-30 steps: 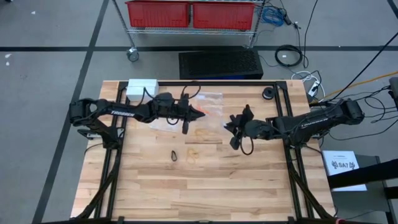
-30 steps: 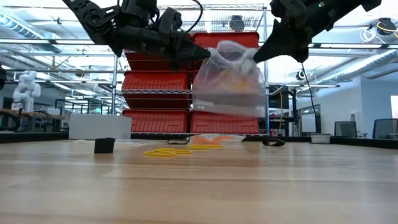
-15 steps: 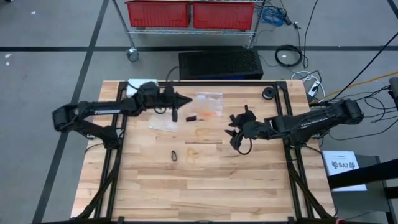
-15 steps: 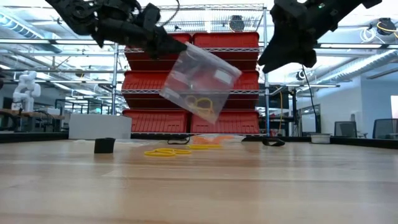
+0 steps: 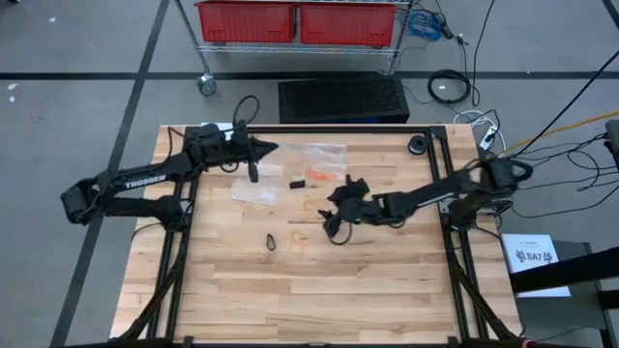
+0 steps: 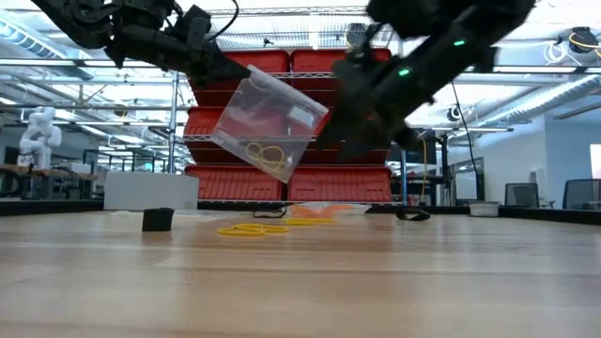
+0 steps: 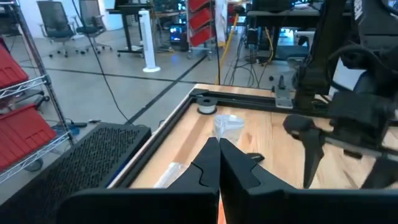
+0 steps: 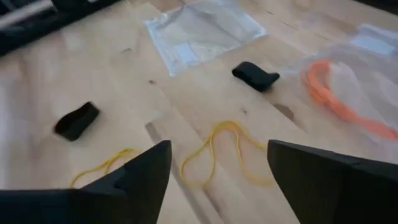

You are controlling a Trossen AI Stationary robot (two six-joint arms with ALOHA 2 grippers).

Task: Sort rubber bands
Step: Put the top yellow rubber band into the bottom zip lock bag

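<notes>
You are in a big robot lab: red bins [image 6: 329, 122] on metal shelves, desks, office chairs [image 7: 53, 15].

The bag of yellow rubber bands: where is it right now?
In the low view, the clear bag hangs above the table, pinched by the left gripper, left of the open right gripper.

We are seeing table [image 5: 319, 290]: pale wood planks, matt, visible grain. Clear bag [image 6: 268, 122]: thin glossy plastic, crinkling, catching light. Flat bag [image 8: 202, 28] on table: same clear film, shiny. Rubber bands [image 8: 214, 152]: thin yellow rubber, smooth. Grippers' fingers [image 8: 140, 177]: dark matt plastic. Crates [image 6: 329, 183] showing as red plastic on wire metal shelving.
</notes>
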